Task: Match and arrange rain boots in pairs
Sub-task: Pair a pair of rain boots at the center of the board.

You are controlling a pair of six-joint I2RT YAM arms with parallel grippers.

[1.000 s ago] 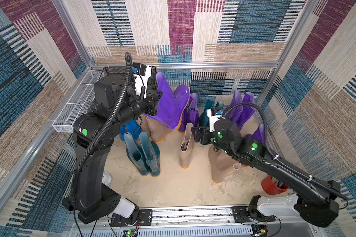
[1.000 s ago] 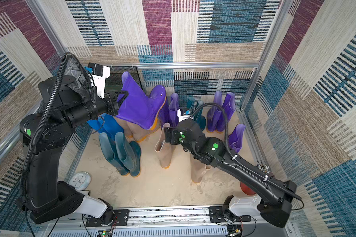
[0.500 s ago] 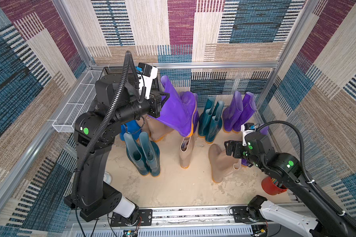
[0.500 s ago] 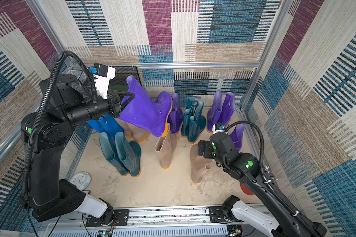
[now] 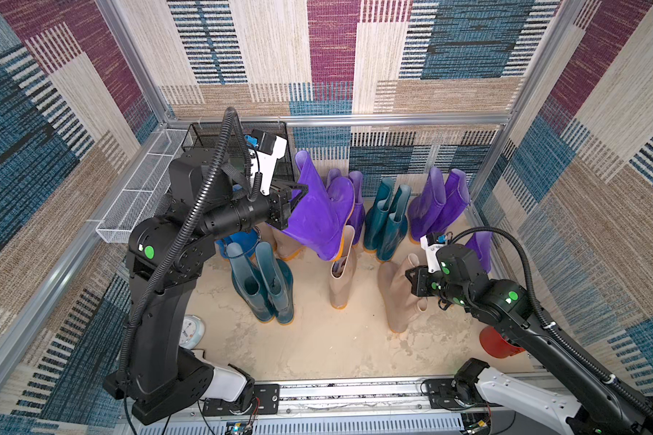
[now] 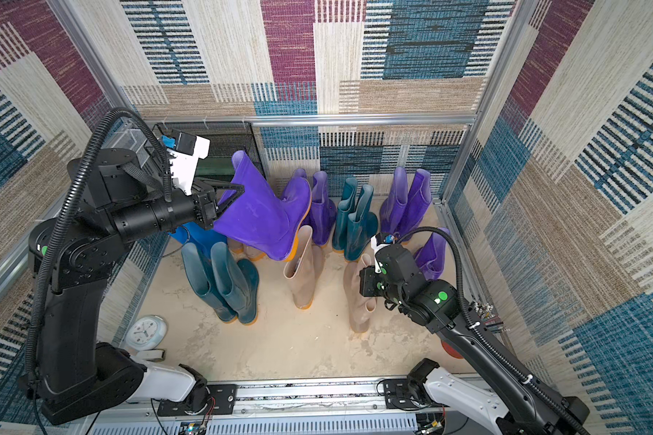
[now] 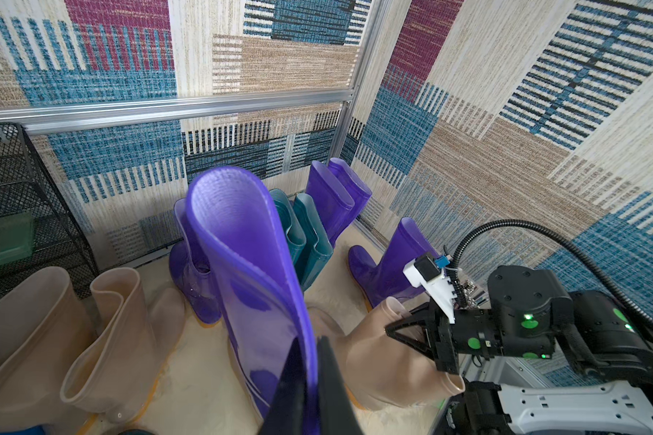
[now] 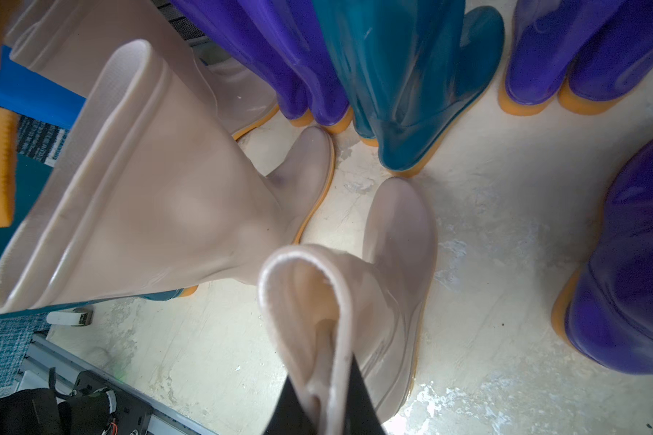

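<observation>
My right gripper (image 8: 323, 380), spread earlier, now pinches the beige boot (image 5: 396, 297) at its cuff; left gripper (image 7: 311, 346) stays clamped on the purple boot (image 5: 317, 218).

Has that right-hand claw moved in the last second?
Yes: the right gripper left the middle beige boot and now pinches the rim of the other beige boot.

R tool (image 8: 323, 395) now clamped on beige boot (image 8: 385, 301) cuff.

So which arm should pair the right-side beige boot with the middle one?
Right: right hand pinches that beige boot at the cuff, lone beige boot close by; left hand holds a purple boot aloft.
</observation>
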